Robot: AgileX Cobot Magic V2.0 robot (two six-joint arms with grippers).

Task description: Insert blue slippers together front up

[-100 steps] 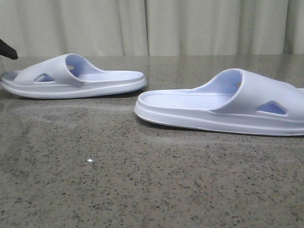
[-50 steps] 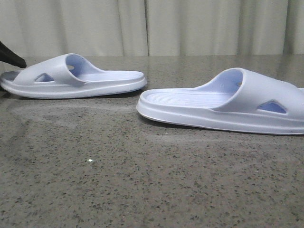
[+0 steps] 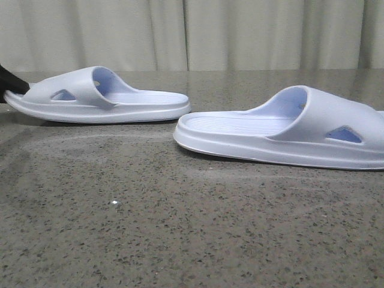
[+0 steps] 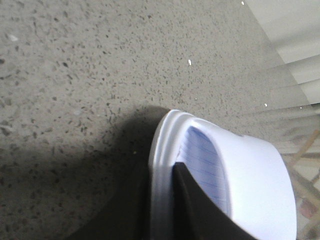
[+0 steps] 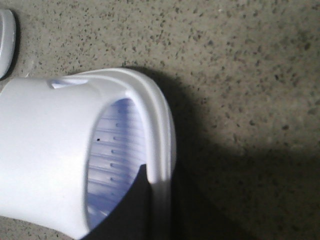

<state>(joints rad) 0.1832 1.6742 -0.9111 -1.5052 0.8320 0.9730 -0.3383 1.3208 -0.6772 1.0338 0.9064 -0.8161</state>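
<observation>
Two pale lavender-blue slippers lie heel to heel on the speckled table. The left slipper point(image 3: 96, 96) has its toe end raised a little off the table at the far left. My left gripper point(image 3: 9, 81) shows there only as a dark tip. In the left wrist view my left gripper point(image 4: 160, 210) is shut on that slipper's point(image 4: 250, 175) toe rim, one finger point(image 4: 200, 215) on the footbed and the other under the sole. The right slipper point(image 3: 288, 135) lies flat. My right gripper point(image 5: 160, 205) is shut on its point(image 5: 45, 150) toe rim the same way and is out of the front view.
The grey speckled stone table point(image 3: 180, 228) stretches out in front of both slippers. A pale curtain point(image 3: 210, 33) hangs behind the table's far edge. An edge of the other slipper point(image 5: 5, 40) shows in the right wrist view.
The left slipper's toe end has risen off the table and the slipper has slid a little to the right. The right slipper has shifted slightly to the right.
</observation>
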